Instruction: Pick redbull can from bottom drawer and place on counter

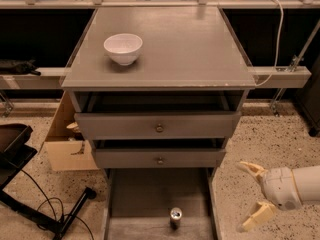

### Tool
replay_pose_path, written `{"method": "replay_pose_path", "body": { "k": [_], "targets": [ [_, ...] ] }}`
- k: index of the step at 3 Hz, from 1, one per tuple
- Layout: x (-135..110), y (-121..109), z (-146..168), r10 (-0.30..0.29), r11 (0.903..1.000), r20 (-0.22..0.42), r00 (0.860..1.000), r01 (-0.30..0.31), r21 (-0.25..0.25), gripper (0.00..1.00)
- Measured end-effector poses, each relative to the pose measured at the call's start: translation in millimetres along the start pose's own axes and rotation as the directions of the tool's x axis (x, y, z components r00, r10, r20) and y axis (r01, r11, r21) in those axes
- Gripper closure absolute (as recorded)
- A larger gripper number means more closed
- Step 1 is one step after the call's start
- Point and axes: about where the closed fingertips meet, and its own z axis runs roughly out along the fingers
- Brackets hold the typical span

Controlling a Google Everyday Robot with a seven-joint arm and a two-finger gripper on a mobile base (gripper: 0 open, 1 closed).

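Step in hand, as judged: approach, nothing yet grasped. Gripper (pixel 250 194) low in the air outside the counter's front right corner, well below the tabletop and beyond the right wall of the bottom drawer (pixel 145 194); cream-coloured fingers (pixel 256 216) spread wide, holding nothing, mounted on a rounded white wrist. Redbull can (pixel 175 217) upright on the drawer floor, below the middle of the counter's front edge and slightly right of it, well forward of the two upper drawers, apart from both side walls. Slim cylinder, shiny silver top, dark body; likely light and easy to tip. Bottom drawer pulled fully out: flat matte grey floor, thin side walls, otherwise bare where visible. Next move, as judged: carry the gripper left over the right drawer wall, lower it with the jaws either side of the can, close on the body below the rim, lift straight up clear of the upper drawer fronts, then set down on the counter (pixel 180 44). Ample room between can and upper drawers for a clean vertical lift. Counter: wide grey rectangle, faintly glossy, worn pale along the front edge. White bowl (pixel 123 48) near the left edge, round, smooth, glazed. Upper drawers (pixel 200 126) both partly open, grey, each with a small round brass knob (pixel 159 128). Cardboard box (pixel 67 146) on speckled floor (pixel 260 139) past the front left corner; white cable (pixel 278 34) hanging off the right edge.
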Motion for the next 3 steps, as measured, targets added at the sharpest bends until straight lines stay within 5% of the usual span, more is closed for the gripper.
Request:
{"method": "replay_pose_path", "body": {
  "k": [1, 2, 3],
  "targets": [
    [0, 0, 0, 0.0, 1.0, 0.0, 1.0, 0.0, 0.0, 0.0],
    [18, -15, 48, -0.015, 0.9998, 0.15, 0.989, 0.017, -0.009, 0.0],
    [49, -21, 92, -0.033, 0.9985, 0.27, 0.962, 0.043, -0.033, 0.0]
  ]
}}
